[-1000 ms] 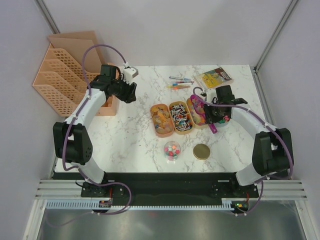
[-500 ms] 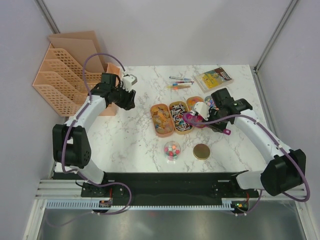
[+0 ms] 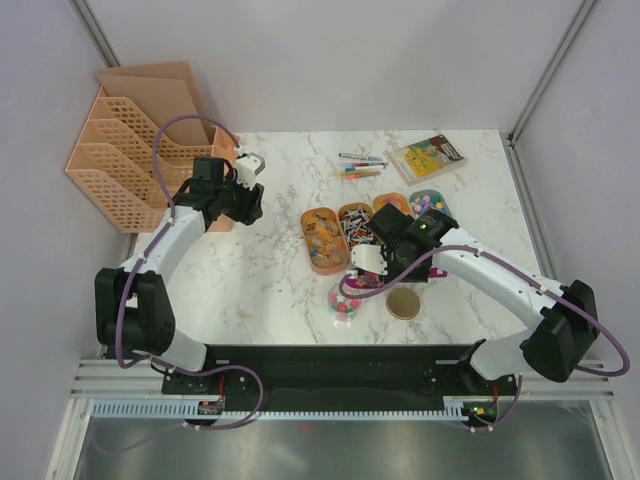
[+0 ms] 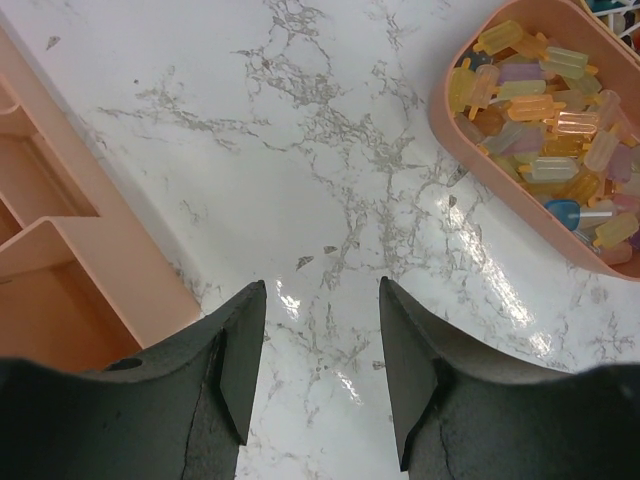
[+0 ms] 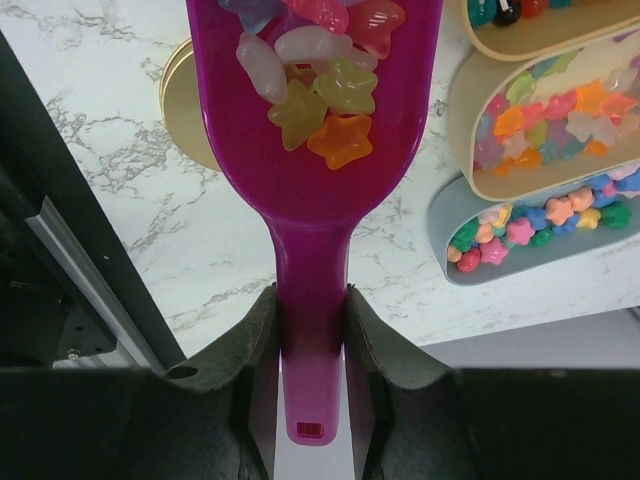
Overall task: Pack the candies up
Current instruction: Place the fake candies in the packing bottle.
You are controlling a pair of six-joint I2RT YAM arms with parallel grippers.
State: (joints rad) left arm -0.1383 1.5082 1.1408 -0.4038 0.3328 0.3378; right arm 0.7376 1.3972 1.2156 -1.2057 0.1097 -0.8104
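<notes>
My right gripper (image 5: pixel 312 330) is shut on the handle of a purple scoop (image 5: pixel 315 170) that carries several star-shaped candies (image 5: pixel 320 90) in pink, yellow and orange. In the top view the right gripper (image 3: pixel 378 262) hovers near a small clear jar (image 3: pixel 343 301) with coloured candies in it. Several oval candy trays (image 3: pixel 324 240) lie side by side behind it. In the right wrist view a beige tray (image 5: pixel 545 120) and a grey tray (image 5: pixel 530 225) of star sweets show. My left gripper (image 4: pixel 320 340) is open and empty above bare marble, left of a tray of ice-lolly-shaped gummies (image 4: pixel 540 130); it also shows in the top view (image 3: pixel 250 203).
A round gold lid (image 3: pixel 404 303) lies right of the jar and also shows in the right wrist view (image 5: pixel 185 100). A peach file organiser (image 3: pixel 125 150) stands at the back left, close to my left gripper. Pens (image 3: pixel 358 166) and a yellow booklet (image 3: pixel 428 157) lie at the back.
My right arm has swung towards the near edge with the scoop, from the right-hand trays to beside the jar. My left gripper has drifted slightly left and nearer.
</notes>
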